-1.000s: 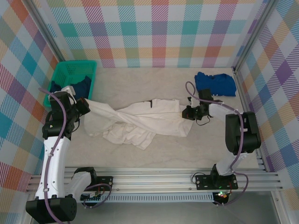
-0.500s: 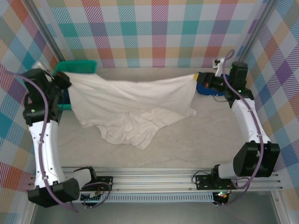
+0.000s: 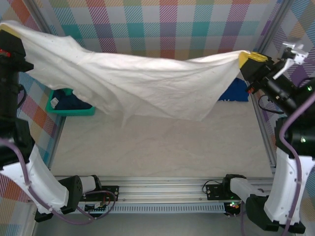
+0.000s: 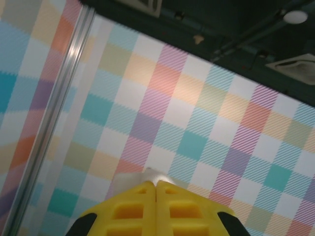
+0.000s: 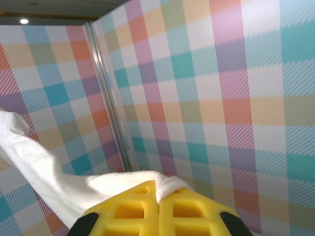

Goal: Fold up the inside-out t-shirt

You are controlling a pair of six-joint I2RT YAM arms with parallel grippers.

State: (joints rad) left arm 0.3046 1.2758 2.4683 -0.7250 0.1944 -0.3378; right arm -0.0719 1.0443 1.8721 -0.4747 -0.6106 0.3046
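The white t-shirt [image 3: 142, 83] hangs stretched in the air across the table, high between both arms, its lower edge sagging towards the middle. At the upper left my left gripper [image 3: 6, 35] is shut on one corner; in the left wrist view a sliver of white cloth [image 4: 147, 174] peeks past the closed yellow fingertips [image 4: 133, 204]. At the right my right gripper [image 3: 244, 60] is shut on the other corner. In the right wrist view the cloth [image 5: 74, 189] bunches between the yellow fingertips [image 5: 130, 206] and trails off to the left.
A teal basket [image 3: 69, 105] holding dark blue clothing stands at the left under the raised shirt. A bright blue folded shirt [image 3: 235, 92] lies at the back right by the frame post. Checked walls enclose the table [image 3: 162, 147] on three sides.
Both arms have risen and spread apart, lifting the t-shirt from a crumpled heap on the table to a taut span in the air. Both grips have held throughout.
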